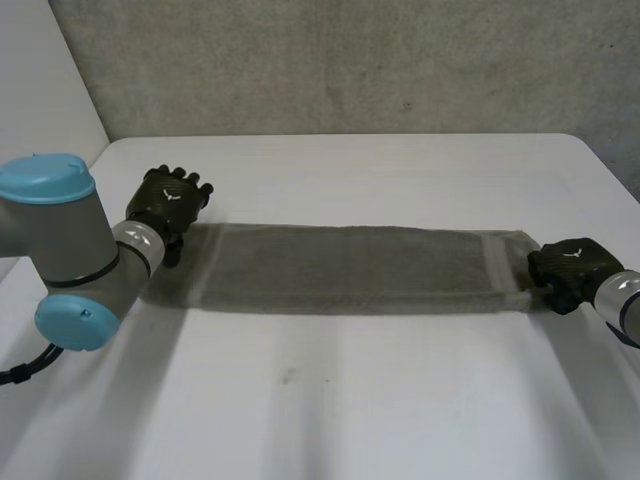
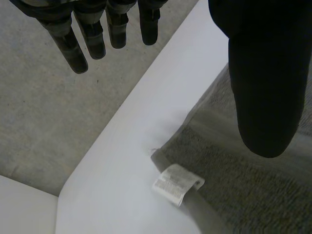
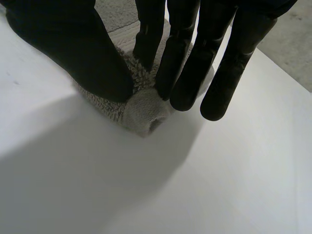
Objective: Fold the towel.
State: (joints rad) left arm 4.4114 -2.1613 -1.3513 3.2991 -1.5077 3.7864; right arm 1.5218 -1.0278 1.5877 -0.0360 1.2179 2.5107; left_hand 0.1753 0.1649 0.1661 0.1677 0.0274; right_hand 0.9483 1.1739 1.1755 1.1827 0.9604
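A grey towel (image 1: 350, 265) lies as a long flat strip across the white table (image 1: 330, 400). My left hand (image 1: 170, 200) hovers open over the strip's left end, near its far corner. In the left wrist view its fingers (image 2: 73, 48) are straight and apart from the thumb (image 2: 263, 97), which is over the towel (image 2: 243, 195), and a white label (image 2: 176, 184) shows at the corner. My right hand (image 1: 568, 268) is at the right end. In the right wrist view its thumb and fingers (image 3: 185, 58) pinch a bunched corner of the towel (image 3: 141, 109).
The table's far edge meets a grey concrete wall (image 1: 350, 60). Its rounded far-left corner (image 2: 66, 195) is close to my left hand. Bare white tabletop spreads in front of the towel.
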